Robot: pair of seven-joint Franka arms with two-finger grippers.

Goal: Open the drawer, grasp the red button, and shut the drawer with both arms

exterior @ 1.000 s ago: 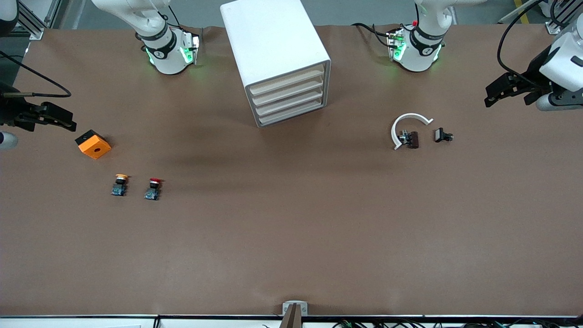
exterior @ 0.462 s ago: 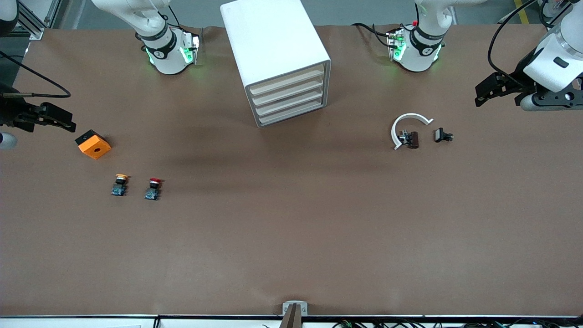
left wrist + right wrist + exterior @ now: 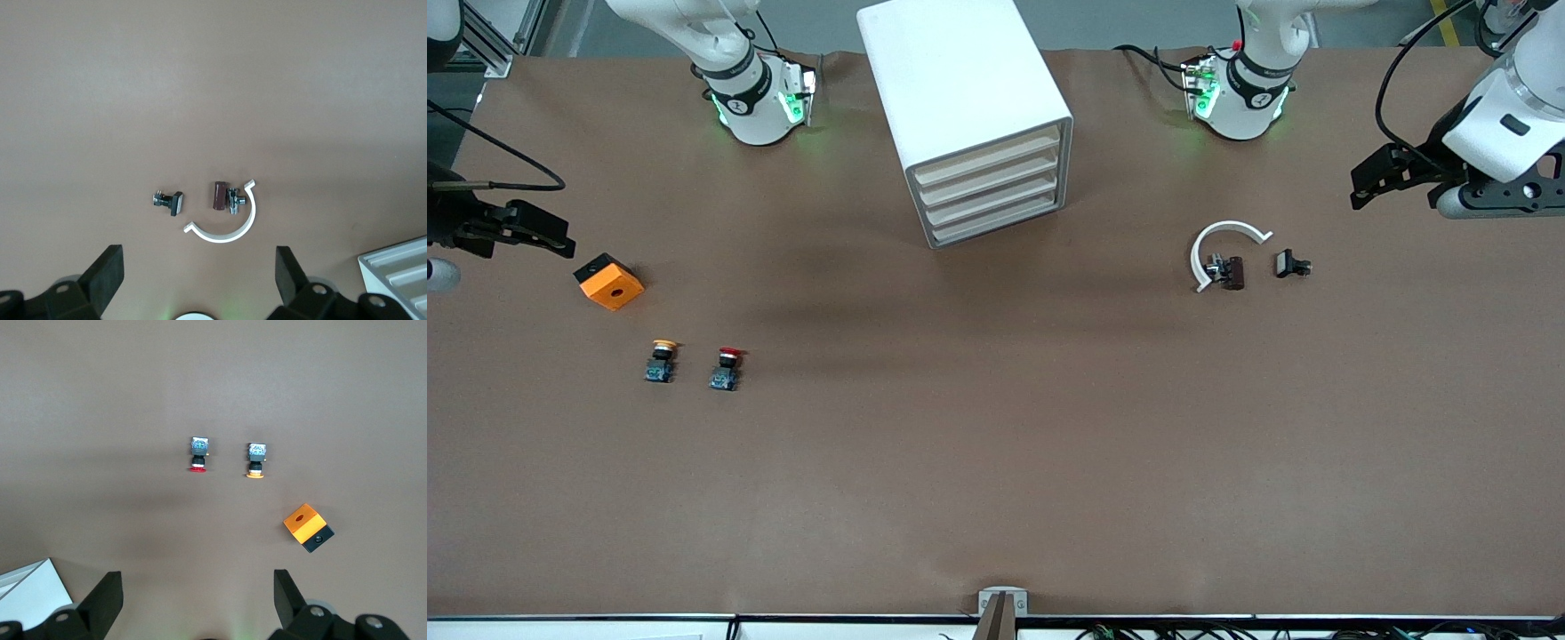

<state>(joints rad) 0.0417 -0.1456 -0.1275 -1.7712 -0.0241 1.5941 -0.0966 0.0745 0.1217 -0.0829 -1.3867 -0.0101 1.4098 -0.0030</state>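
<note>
The white cabinet (image 3: 965, 89) stands at the table's middle near the bases, and its four stacked beige-edged drawers (image 3: 991, 191) are all shut. The red-capped button (image 3: 727, 367) stands toward the right arm's end, beside a yellow-orange-capped button (image 3: 661, 360). It also shows in the right wrist view (image 3: 197, 455). My right gripper (image 3: 560, 238) hangs open and empty above the table edge, beside the orange cube (image 3: 609, 282); its own view shows it open (image 3: 197, 587). My left gripper (image 3: 1360, 185) is open and empty in the air at the left arm's end; it shows in its own view (image 3: 199, 263).
A white C-shaped ring (image 3: 1221, 249) around a brown part (image 3: 1233, 272) and a small black part (image 3: 1290, 264) lie toward the left arm's end, under the left wrist view (image 3: 227, 227). The cabinet's corner shows in both wrist views (image 3: 397, 270) (image 3: 30, 597).
My left arm has swung its gripper a little toward the table's middle and the bases. The right arm and all objects have stayed still.
</note>
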